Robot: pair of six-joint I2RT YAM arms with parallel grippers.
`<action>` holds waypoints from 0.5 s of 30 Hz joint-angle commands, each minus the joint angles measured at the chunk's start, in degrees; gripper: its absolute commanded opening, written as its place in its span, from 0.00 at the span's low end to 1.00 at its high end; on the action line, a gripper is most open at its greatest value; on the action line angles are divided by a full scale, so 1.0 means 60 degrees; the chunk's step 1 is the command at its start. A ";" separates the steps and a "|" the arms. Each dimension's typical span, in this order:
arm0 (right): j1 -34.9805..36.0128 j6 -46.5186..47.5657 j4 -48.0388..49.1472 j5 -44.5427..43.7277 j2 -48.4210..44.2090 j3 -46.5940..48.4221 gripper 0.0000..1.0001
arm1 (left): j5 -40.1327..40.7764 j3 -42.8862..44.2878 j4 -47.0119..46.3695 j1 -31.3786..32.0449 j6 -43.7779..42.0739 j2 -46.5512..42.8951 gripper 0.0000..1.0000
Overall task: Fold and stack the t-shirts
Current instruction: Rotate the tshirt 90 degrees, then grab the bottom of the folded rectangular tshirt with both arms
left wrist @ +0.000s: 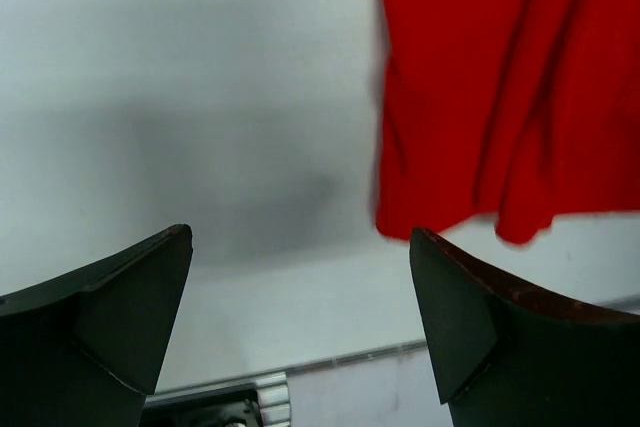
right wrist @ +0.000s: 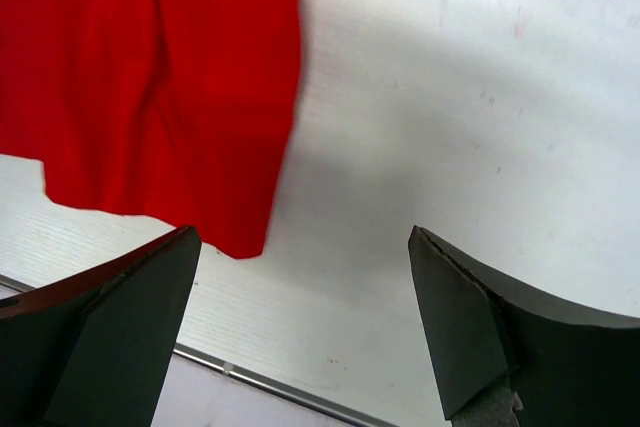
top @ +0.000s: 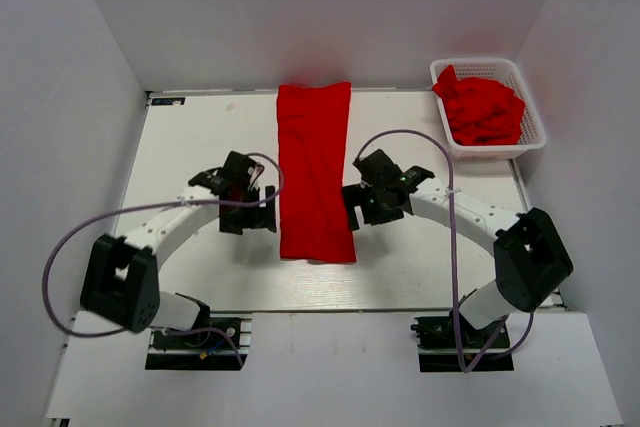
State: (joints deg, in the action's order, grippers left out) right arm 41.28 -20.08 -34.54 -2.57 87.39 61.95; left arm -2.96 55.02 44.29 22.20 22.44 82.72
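Your left gripper [top: 258, 215] and right gripper [top: 352, 209] flank the t-shirt [top: 315, 167] toward the table's [top: 200, 147] near edge, jaws spread, empty. Likely lining up its near corners.

No readable text, labels or signs.

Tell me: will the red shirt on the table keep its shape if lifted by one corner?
Probably not: the t-shirt shows soft wrinkles, so it should droop. Its folded layers may slip apart. It likely slides easily on the smooth table.
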 commanded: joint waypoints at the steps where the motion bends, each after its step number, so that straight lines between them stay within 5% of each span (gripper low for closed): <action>1: 0.0049 -0.0623 0.0557 0.0091 -0.0386 -0.0554 0.91 | -0.0869 -0.0848 -0.0336 0.0460 0.0698 -0.1831 1.00; 6: 0.0196 -0.1370 0.0602 0.0005 -0.0401 -0.0804 0.91 | -0.1088 -0.1729 -0.0908 0.1280 0.1065 -0.2170 1.00; 15: 0.1087 -0.2204 0.0587 -0.1722 -0.0022 -0.0731 0.91 | 0.0523 -0.1391 -0.0877 0.2233 0.0905 -0.1013 1.00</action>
State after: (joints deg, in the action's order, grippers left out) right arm 45.93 -30.28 -31.51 -7.66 86.63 56.53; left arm -3.36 45.58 40.21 34.81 28.34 76.58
